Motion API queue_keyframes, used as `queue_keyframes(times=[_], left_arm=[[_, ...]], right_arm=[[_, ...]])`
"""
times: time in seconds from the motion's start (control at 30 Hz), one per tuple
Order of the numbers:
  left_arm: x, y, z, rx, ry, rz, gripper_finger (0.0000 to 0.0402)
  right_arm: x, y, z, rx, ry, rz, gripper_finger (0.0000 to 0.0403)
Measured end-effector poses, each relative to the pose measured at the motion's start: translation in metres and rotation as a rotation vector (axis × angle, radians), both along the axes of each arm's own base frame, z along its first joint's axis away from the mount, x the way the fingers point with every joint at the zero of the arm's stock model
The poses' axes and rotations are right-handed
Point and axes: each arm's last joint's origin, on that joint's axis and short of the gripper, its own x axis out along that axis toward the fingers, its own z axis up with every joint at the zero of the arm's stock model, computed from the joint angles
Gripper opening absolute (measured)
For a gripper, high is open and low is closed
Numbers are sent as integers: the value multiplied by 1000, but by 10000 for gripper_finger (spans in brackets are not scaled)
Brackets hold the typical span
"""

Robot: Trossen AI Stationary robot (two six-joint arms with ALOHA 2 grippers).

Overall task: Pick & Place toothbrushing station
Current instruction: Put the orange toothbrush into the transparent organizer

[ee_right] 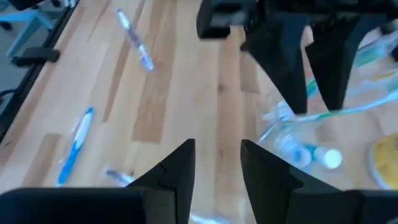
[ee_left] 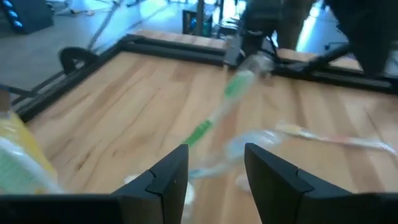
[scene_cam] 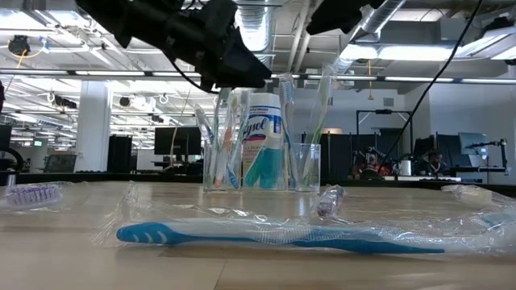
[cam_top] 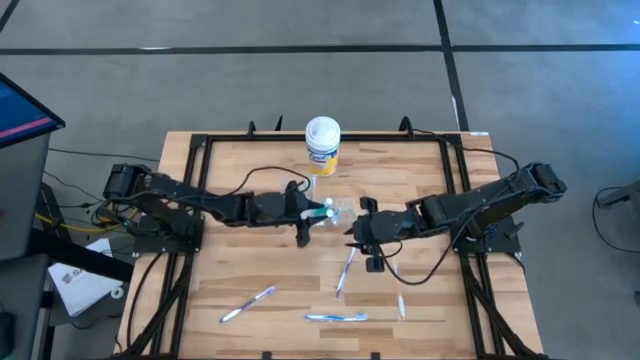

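The see-through cup (cam_top: pixel 342 212) stands on the table's middle between my two grippers, with several toothbrushes upright in it (scene_cam: pixel 222 173). My left gripper (cam_top: pixel 318 213) hovers open just left of and above the cup (ee_right: pixel 289 146). A slim green-and-white toothbrush (ee_left: pixel 219 112) stands beyond its fingertips, and I cannot tell whether it touches them. My right gripper (cam_top: pixel 358 232) is open just right of the cup with nothing between its fingers (ee_right: pixel 214 162). More toothbrushes lie flat on the near half: a wrapped blue one (cam_top: pixel 335 318), a purple one (cam_top: pixel 248 303) and a white one (cam_top: pixel 346 272).
The yellow canister with a white lid (cam_top: pixel 322 145) stands behind the cup near the far edge. A black frame (cam_top: pixel 200 150) runs round the tabletop. In the low view the wrapped blue toothbrush (scene_cam: pixel 274 236) lies across the foreground. Bare wood lies to the near left.
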Motion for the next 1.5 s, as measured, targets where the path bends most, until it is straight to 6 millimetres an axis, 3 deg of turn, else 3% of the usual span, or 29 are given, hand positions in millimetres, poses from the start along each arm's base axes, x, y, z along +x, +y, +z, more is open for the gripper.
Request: queue_keyframes(times=[0.37,0.63,0.9,1.27,1.5], left_arm=[[-6,-26,8,20,-18,-96,149],[-7,-31,12,18,-39,-110,145],[-8,-30,13,17,-42,-110,144],[-8,-31,14,9,-51,-107,144],[-8,-31,15,-12,-62,-101,144]], right_arm=[[-22,26,-12,100,178,-18,118],[-47,38,-23,264,382,-301,118],[-60,55,-31,409,441,-535,118],[-42,81,-87,373,555,-756,118],[-50,97,-116,300,616,-882,118]])
